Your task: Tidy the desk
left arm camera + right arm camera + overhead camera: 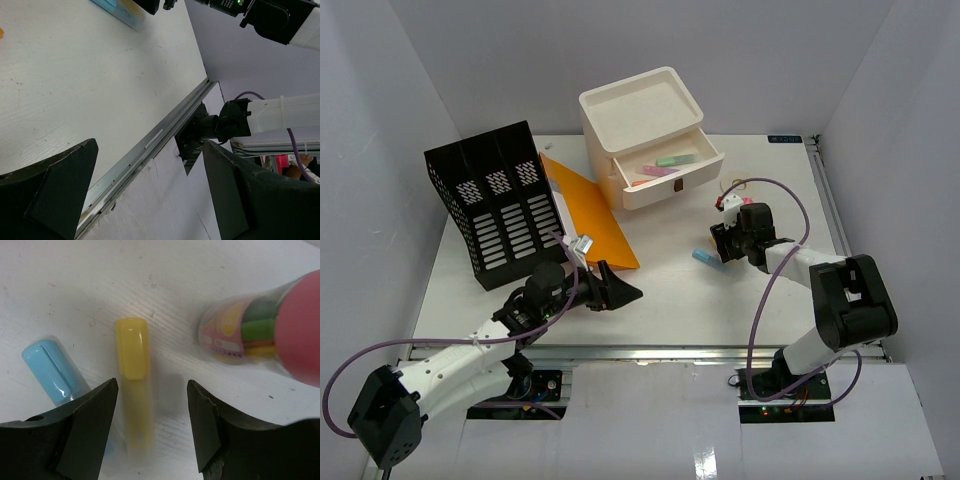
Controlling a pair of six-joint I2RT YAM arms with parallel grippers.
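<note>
The white bench (700,300) is lying under everything, its metal rail running along the near edge. The step in hand, I judge, is gathering loose markers. The right hand (152,390) is hanging open astride the yellow marker (132,355), neither finger touching it. The next move is calling for a square squeeze, then probably a carry to the open drawer (665,172). The left hand (150,150) is gaping wide near the rail, holding nothing. Lying loose are one yellow marker, one blue marker (50,367) and one tube of pens (250,325). The drawer is showing at least two markers. Behind are standing one drawer box (640,110), one black file rack (495,200) and one orange folder (595,215).
</note>
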